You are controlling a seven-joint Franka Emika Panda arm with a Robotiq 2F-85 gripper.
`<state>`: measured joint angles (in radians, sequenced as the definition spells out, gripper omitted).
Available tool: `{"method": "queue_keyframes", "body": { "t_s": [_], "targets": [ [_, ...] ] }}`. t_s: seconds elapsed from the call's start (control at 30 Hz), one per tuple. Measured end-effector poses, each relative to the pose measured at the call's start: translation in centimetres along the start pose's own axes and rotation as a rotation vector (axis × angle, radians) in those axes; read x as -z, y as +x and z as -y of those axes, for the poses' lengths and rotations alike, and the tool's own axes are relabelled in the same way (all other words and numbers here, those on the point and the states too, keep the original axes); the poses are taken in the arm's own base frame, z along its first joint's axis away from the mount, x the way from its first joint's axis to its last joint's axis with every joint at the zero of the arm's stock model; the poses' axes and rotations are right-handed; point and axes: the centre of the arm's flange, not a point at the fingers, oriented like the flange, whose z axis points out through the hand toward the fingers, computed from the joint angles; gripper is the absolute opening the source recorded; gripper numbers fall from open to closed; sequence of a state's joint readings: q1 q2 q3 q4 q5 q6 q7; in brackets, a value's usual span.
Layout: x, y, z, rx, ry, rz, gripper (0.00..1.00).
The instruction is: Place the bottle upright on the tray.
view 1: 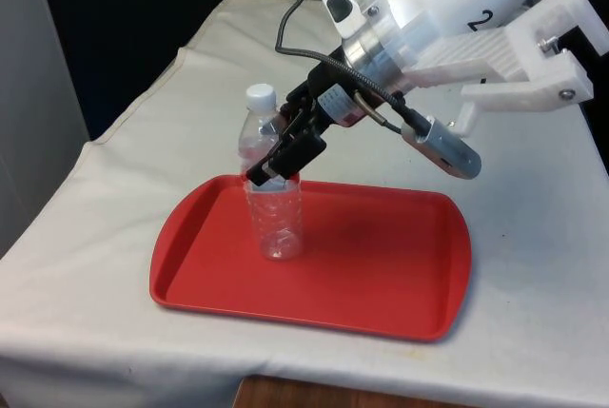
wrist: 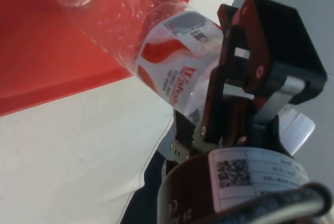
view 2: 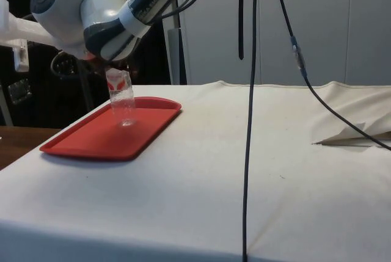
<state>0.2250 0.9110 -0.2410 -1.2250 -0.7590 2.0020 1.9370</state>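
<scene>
A clear plastic bottle with a white cap and a red-and-white label stands upright on the red tray, towards the front view's left end of it. My black gripper reaches down at a slant from the front view's right and is open around the bottle's labelled upper part. In the wrist view one finger presses against the label of the bottle, whose base points at the tray. From the side, the bottle rests on the tray just under the arm.
White cloth lies around the tray on all sides. The tray sits close to the table's near edge in the front view. Black cables hang down over the table in the side view. A raised cloth fold lies far from the tray.
</scene>
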Motion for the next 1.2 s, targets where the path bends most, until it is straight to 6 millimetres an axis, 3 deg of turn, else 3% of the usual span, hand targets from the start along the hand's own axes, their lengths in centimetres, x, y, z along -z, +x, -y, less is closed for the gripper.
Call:
{"method": "queue_keyframes", "body": {
  "t_s": [1.2],
  "targets": [
    [4.7, 4.4, 0.9, -0.075, -0.007, -0.014, 1.00]
  ]
}}
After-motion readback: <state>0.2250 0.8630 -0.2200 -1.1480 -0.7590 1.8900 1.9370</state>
